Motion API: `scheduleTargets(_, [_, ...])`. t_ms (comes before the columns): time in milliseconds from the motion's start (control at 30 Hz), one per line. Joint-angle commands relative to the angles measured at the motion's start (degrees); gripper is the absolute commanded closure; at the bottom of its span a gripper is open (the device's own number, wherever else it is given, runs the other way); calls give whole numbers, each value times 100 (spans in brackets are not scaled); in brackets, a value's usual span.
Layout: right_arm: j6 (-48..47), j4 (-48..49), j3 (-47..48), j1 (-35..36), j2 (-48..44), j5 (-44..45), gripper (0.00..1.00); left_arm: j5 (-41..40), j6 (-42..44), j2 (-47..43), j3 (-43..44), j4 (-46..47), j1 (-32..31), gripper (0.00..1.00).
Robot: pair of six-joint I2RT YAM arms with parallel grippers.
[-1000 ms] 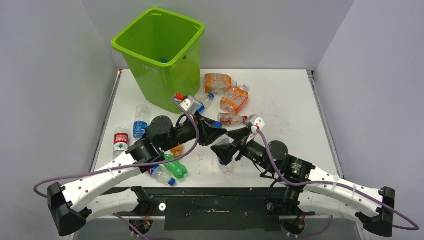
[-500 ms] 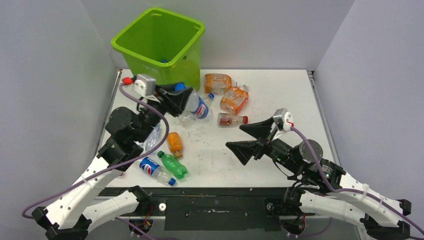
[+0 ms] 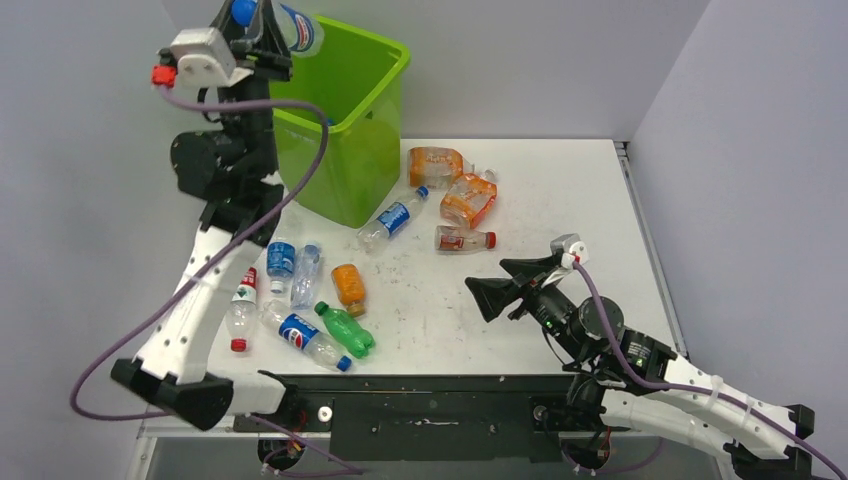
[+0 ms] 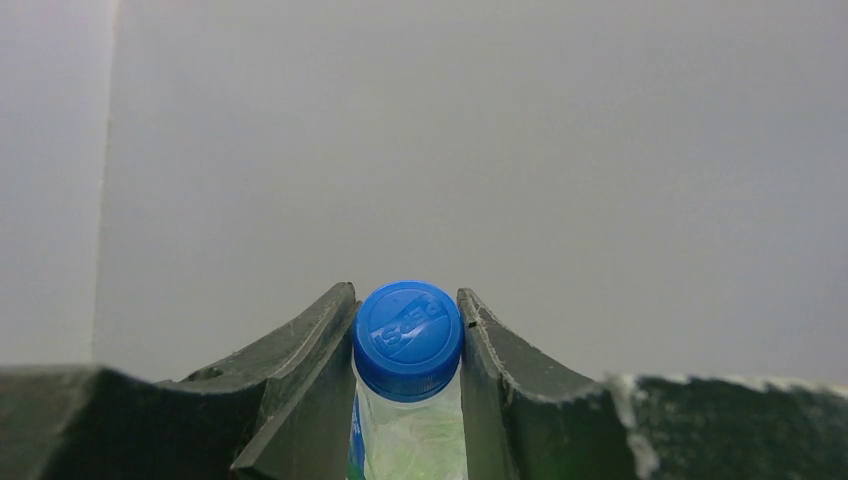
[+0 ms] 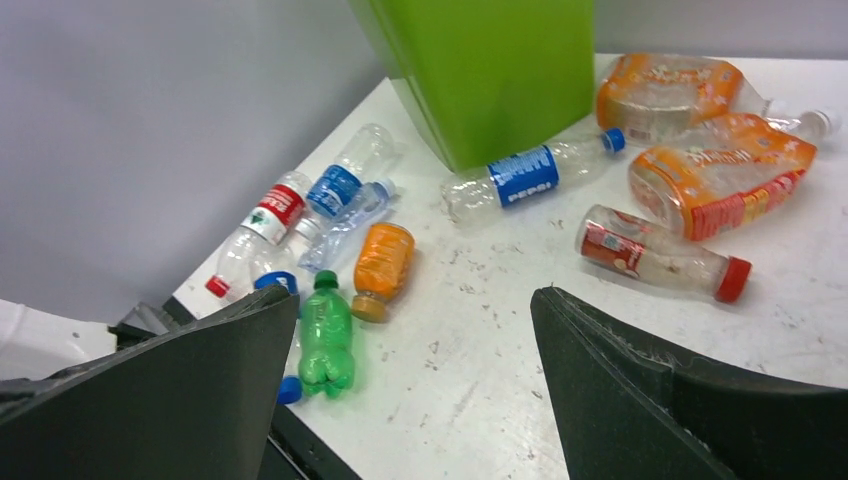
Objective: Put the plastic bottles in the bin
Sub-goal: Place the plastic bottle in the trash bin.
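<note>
Your left gripper point(image 3: 262, 30) pinches a blue-capped bottle point(image 3: 300, 30) at its cap end, held high above the bin point(image 3: 370, 120) at its left rim, so releasing should drop it inside. Your right gripper point(image 3: 485, 276) hovers spread and empty over the table point(image 3: 560, 190), probably ready for the next bottle.

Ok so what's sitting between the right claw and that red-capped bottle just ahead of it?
Nothing: only bare, scuffed tabletop separates the open right claw from the red-capped bottle. The right wrist view shows it best; the top view agrees.

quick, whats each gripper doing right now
left gripper: shut on a blue-capped bottle, held up by the bin
right gripper: open, holding nothing
</note>
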Motion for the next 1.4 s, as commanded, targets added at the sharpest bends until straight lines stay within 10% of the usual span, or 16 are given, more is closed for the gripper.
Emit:
scheduleTargets(0, [190,102,-181,-5,-59,598,10,-589,376,1001,747,325,314,100])
scheduleTargets(467, [15,137,-453,-14,180,845,10,-987,408,3261,2702,408,956,100])
scheduleTargets(733, [-28,125,-366,-14,416,832,10,-971,368,3104,2911,207,723,1])
scheduleTargets(1100, [80,-31,-47,-14,637,1064,10,-1228,1648,846,669,-336,-1390,4])
scheduleTargets(1367, [449,-563,96,-45,1030,2305,10,-1203,-725,-1850,-2517,-3348,-1840,4])
